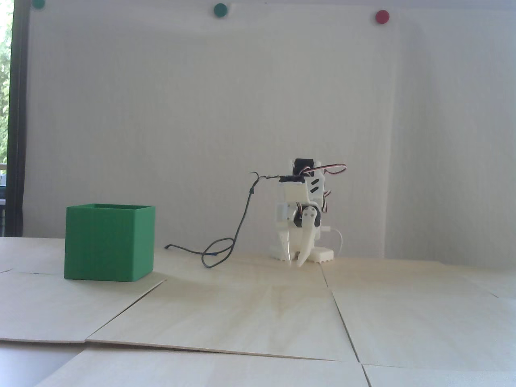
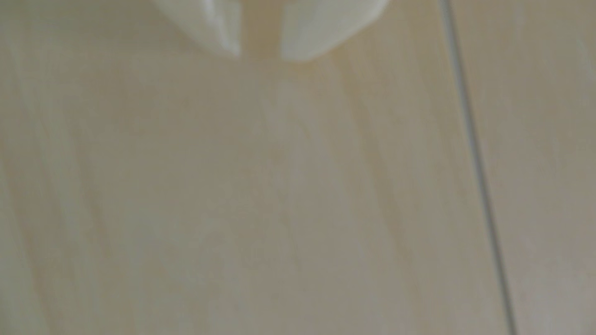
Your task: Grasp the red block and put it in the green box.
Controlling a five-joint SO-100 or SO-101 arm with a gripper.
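Claw (image 1: 295, 263) first, as seen in the fixed view: the white arm (image 1: 300, 201) sat folded low at the far side of the table, its fingers pointing down at the pale wooden boards (image 1: 258, 314), tips close together with only a sliver between them and nothing gripped. Whether the tips touched the wood was hard to tell from that distance. Well to the left stood the green box (image 1: 109, 242), upright on the boards, its top rim level with the lens so the inside was hidden. No red block showed on the boards. A dark cable (image 1: 225, 250) looped from the arm down onto the table. No writing or labels could be read.

From the wrist view everything was blurred. Two white fingertips (image 2: 225, 32) came in from the top edge, cut off above, the claw (image 2: 259, 56) nearly clenched with a narrow gap and empty. Below lay bare wood grain, with one dark seam (image 2: 477, 161) running down the right side.
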